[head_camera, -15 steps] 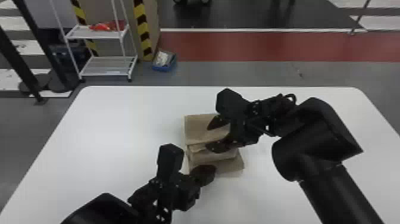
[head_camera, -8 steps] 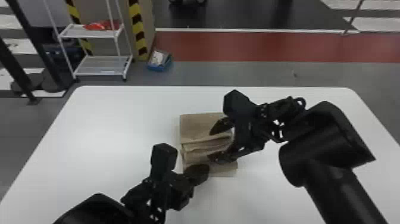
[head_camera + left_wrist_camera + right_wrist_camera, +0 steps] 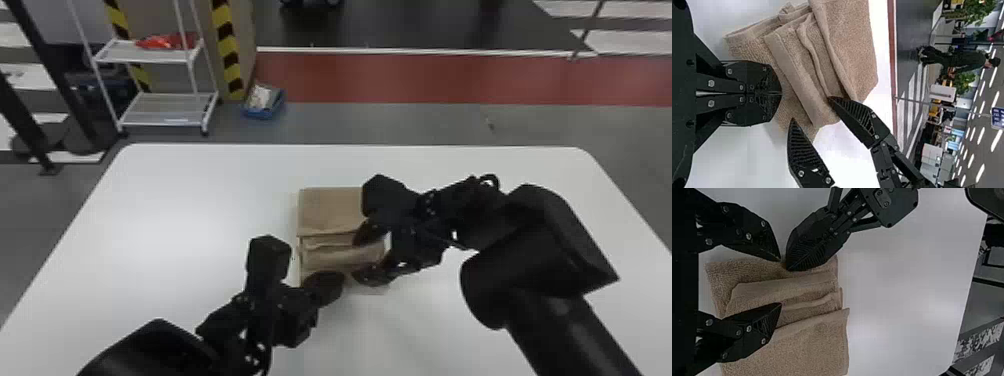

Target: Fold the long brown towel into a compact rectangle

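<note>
1. One brown towel (image 3: 327, 212) lies in layers on the table (image 3: 175, 200).
2. Left gripper (image 3: 781, 93): narrow, tips together at its near edge; right gripper (image 3: 781, 282): wide across the folds.
3. Too shallow a pinch could catch only upper layers — and skew the stack.

Before me the brown towel (image 3: 327, 210) lies flat on the table (image 3: 150, 225), around its middle, already folded into a thick, roughly rectangular stack. I see a soft, looped weave. Its far part is a broad, smooth panel; nearer me, narrow layers overlap like uneven steps, their slightly wavy edges running left to right. At the near side, a lower layer sticks out beyond those folds
</note>
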Tool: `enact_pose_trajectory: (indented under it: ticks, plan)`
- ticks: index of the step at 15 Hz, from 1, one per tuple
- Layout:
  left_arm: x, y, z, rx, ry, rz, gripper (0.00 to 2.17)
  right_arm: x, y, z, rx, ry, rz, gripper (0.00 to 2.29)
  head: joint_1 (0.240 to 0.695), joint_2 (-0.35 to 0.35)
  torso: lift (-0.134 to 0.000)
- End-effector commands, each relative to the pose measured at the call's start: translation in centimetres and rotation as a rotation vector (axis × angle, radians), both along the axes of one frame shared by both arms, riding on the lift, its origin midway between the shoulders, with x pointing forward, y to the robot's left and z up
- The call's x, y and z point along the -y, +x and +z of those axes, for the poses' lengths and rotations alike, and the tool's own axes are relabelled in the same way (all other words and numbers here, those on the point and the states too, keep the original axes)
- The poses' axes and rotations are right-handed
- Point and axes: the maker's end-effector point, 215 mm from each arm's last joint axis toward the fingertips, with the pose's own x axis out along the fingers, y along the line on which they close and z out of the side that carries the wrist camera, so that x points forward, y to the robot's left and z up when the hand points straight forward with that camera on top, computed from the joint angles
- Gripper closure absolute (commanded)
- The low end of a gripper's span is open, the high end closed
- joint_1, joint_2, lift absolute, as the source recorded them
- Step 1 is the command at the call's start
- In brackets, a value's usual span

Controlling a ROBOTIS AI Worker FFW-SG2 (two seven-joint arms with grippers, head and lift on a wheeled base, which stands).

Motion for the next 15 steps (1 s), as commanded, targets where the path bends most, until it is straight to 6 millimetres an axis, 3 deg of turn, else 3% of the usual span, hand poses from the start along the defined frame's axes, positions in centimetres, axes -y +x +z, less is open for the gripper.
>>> enact_pose_trajectory:
  ticks: [1,10,11,15]
  plan:
    - [-0.1,-0.2,-0.2,-0.004,0.003,-0.001,1.48,0.0,0.3,-0.4,0.004,-0.021,0.002,0.84,0.695,-0.011,-0.123]
    - [-0.1,-0.2,-0.1,-0.001,0.000,-0.001,1.48,0.5,1.2,-1.8,0.029,-0.077,-0.007,0.88,0.695,-0.014,-0.123]
    - [-0.1,-0.2,-0.1,-0.001,0.000,-0.001,1.48,0.4,1.3,-1.7,0.030,-0.076,-0.007,1.07,0.695,-0.015,-0.123]
    - [-0.1,-0.4,-0.2,-0.004,0.000,0.000,1.48,0.8,2.0,-0.8,0.041,-0.058,-0.026,1.33,0.695,-0.016,-0.123]
